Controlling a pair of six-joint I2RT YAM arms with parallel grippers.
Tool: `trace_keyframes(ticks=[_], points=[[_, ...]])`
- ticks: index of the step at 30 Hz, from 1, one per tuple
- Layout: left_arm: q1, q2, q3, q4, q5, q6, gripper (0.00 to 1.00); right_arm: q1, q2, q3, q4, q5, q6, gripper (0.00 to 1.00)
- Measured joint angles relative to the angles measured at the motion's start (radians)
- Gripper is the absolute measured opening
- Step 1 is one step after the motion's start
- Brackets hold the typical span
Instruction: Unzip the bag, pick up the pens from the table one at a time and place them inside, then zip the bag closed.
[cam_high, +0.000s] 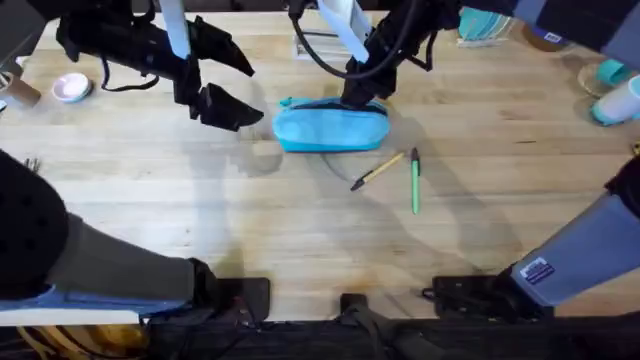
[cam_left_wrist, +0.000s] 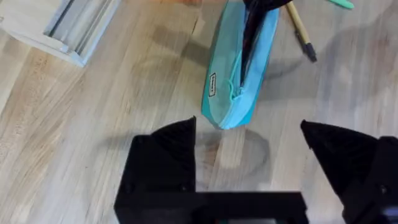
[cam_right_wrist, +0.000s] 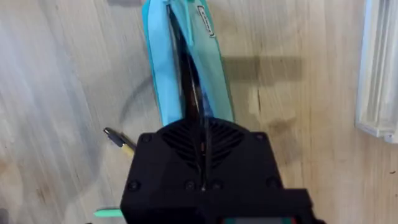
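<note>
Right gripper (cam_high: 360, 98) down on the bag (cam_high: 330, 126), fingers pinched together at its zipper, opening partly gaping ahead of them. Left gripper (cam_high: 225, 105) spread wide, holding nothing, just off the bag's end. Tan pen (cam_high: 378, 171) and green pen (cam_high: 415, 181) on the table (cam_high: 200, 210) beside the bag, tips nearly meeting.

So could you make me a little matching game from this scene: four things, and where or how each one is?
Things:
1. bag
2. green pen
3. left hand
4. right hand

States:
A. open, just off the bag's end, holding nothing
B. lying on the table beside the tan pen
C. shut, down at the bag's top seam
D. partly unzipped

Pairs: 1-D, 2-B, 3-A, 4-C
</note>
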Motion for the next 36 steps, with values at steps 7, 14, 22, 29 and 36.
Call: trace_keyframes(ticks=[7, 14, 22, 29, 36], points=[[0.000, 0.000, 0.000, 0.000, 0.000, 0.000, 0.993, 0.000, 0.023, 0.000, 0.004, -0.004, 0.000, 0.032], [0.000, 0.000, 0.000, 0.000, 0.000, 0.000, 0.993, 0.002, 0.170, 0.000, 0.004, -0.026, 0.010, 0.032], [0.000, 0.000, 0.000, 0.000, 0.000, 0.000, 0.993, 0.002, 0.174, 0.000, 0.009, -0.027, 0.022, 0.491], [0.000, 0.000, 0.000, 0.000, 0.000, 0.000, 0.993, 0.006, 0.172, 0.000, -0.001, -0.034, 0.023, 0.993], [0.000, 0.000, 0.000, 0.000, 0.000, 0.000, 0.993, 0.007, 0.172, 0.000, 0.000, -0.034, 0.023, 0.995]])
